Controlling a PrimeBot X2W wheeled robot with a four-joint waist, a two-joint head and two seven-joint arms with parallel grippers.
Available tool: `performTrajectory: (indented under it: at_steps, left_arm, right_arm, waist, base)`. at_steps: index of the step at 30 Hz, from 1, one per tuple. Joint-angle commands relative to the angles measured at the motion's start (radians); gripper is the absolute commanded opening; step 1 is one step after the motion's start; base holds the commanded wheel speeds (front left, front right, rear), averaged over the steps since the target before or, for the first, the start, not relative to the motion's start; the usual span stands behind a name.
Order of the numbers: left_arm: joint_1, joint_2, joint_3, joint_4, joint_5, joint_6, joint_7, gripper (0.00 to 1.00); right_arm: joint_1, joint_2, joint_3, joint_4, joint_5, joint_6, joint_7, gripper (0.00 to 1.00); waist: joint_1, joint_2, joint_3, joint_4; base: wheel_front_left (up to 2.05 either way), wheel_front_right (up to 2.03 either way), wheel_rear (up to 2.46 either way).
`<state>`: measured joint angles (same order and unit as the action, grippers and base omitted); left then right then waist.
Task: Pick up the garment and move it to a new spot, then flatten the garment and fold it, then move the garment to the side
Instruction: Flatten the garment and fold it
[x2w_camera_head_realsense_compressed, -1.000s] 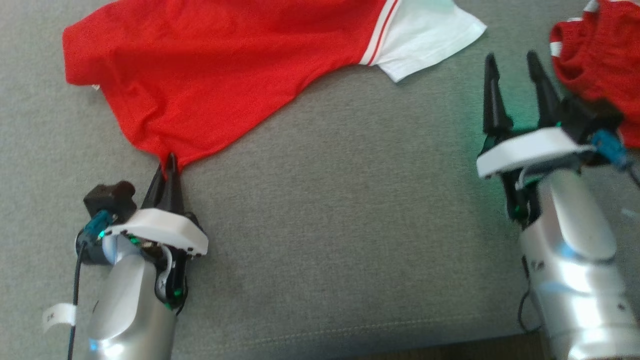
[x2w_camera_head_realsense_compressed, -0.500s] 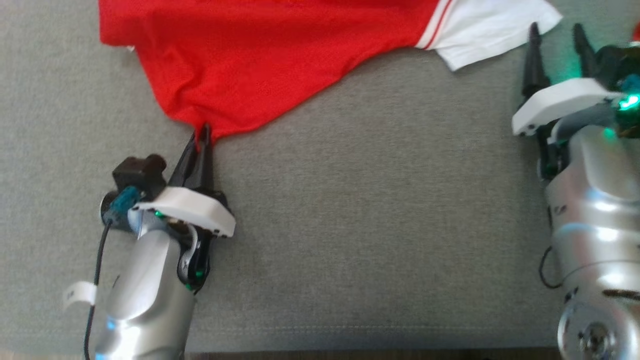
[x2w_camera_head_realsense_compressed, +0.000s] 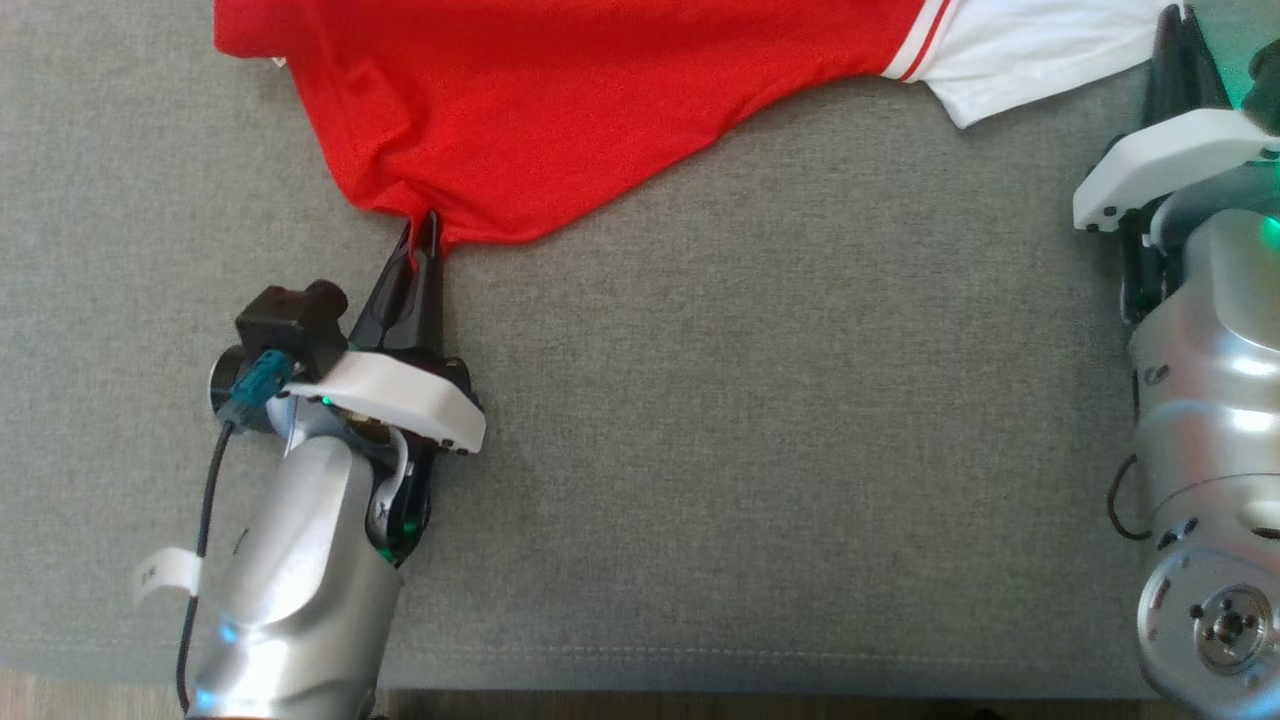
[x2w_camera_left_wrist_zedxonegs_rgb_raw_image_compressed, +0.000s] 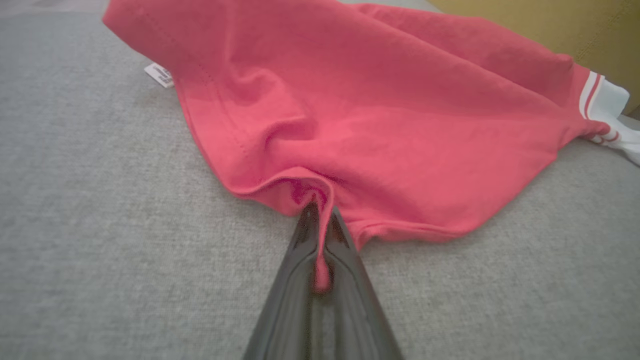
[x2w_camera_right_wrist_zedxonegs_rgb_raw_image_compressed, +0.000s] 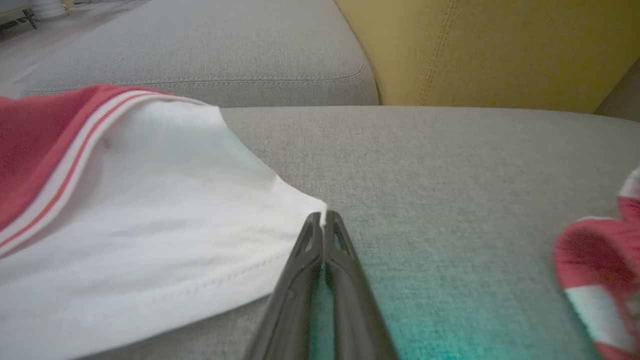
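Reading matter first: there is little. A small white care tag (x2w_camera_left_wrist_zedxonegs_rgb_raw_image_compressed: 159, 75) sticks out from under the garment's (x2w_camera_head_realsense_compressed: 560, 120) left edge in the left wrist view, and its print is too fine for me to read. A white paper tab (x2w_camera_head_realsense_compressed: 165, 575) hangs off the cable on my left forearm; the marks on it are blurred.

The garment, red with a white sleeve (x2w_camera_right_wrist_zedxonegs_rgb_raw_image_compressed: 150, 225) set off by red and white stripes, lies spread across the grey cushion (x2w_camera_head_realsense_compressed: 750, 400) at the top of the head view. My left gripper (x2w_camera_head_realsense_compressed: 425, 235) is clamped on its near red hem, a fold of cloth bunched between the fingers and showing pink down the slot. My right gripper (x2w_camera_right_wrist_zedxonegs_rgb_raw_image_compressed: 324, 220) has its fingers pressed together on the very corner of the sleeve, a sliver of white caught at the tips. To its right lies a second red-and-white cloth (x2w_camera_right_wrist_zedxonegs_rgb_raw_image_compressed: 600, 285), apart from the fingers, and a yellow backrest (x2w_camera_right_wrist_zedxonegs_rgb_raw_image_compressed: 475, 50) rises behind the cushion.

Against a second ago: the right fingers stood spread then, short of the sleeve, and now they are closed on it. The left grip is unchanged. The whole head view has slid, so the camera moved and the garment sits higher in frame.
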<state>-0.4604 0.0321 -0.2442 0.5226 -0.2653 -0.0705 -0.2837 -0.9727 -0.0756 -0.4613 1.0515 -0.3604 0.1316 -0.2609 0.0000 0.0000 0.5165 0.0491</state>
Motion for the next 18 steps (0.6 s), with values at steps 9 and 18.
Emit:
performTrajectory:
  at_steps: [9,18]
  left_arm:
    - [0.014,0.019,0.085,-0.061,0.030,-0.013,0.022,0.00]
    - [-0.069,0.134,0.208,-0.185,0.061,-0.033,0.022,0.00]
  right_arm:
    - [0.033,0.025,0.202,-0.170,0.295,-0.001,-0.001,0.00]
    - [0.087,0.019,0.390,-0.437,0.552,-0.001,-0.001,0.00]
  waist:
    - [0.0000,0.0000,-0.120,-0.025]
    - [0.0000,0.0000,-0.316,-0.082]
  base:
    - [0.00,0.00,0.00]
    - [0.00,0.00,0.00]
